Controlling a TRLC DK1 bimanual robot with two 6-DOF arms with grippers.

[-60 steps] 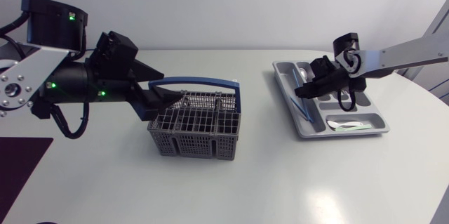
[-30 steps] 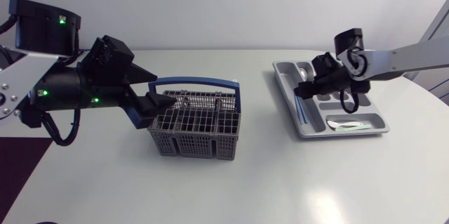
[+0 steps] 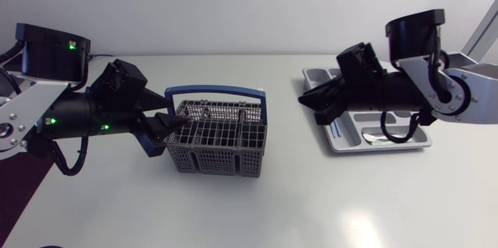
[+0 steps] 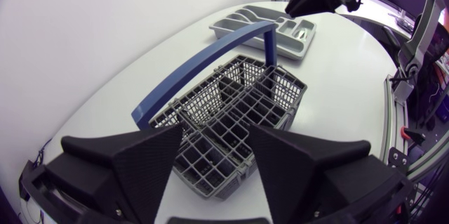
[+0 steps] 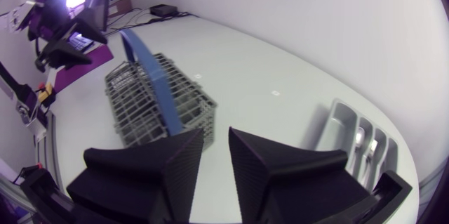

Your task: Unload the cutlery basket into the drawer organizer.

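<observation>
Basket unload: left arm lined up for a pick, right arm empty

Basket (image 3: pixel 218 135) sits mid-table with its blue handle (image 3: pixel 214 90) up, well apart from the organizer (image 3: pixel 424 137) off to the right.

My read on the step: this is the reach-in for another piece. The left gripper (image 3: pixel 183 122) is at the basket's near edge with its 2 fingers spread wide and nothing between them. The right gripper (image 3: pixel 305 99) hangs over the organizer's near end, aimed at the basket, with only a slim gap between its fingers and nothing held.

The next move probably needs the left arm to drop into 1 compartment without catching the handle or the wire walls, then close on whatever's in there.

What each view adds:
- Left wrist looks at a slant into the basket (image 4: pixel 238 112) past the left gripper (image 4: pixel 216 136). I can't tell if the dark bits inside are cutlery or just grid.
- Right wrist shows the right gripper (image 5: pixel 216 136) empty, plus something shiny in the organizer (image 5: pixel 330 122).
- Head view shows a pale piece (image 3: pixel 385 137) in an organizer slot.
</observation>
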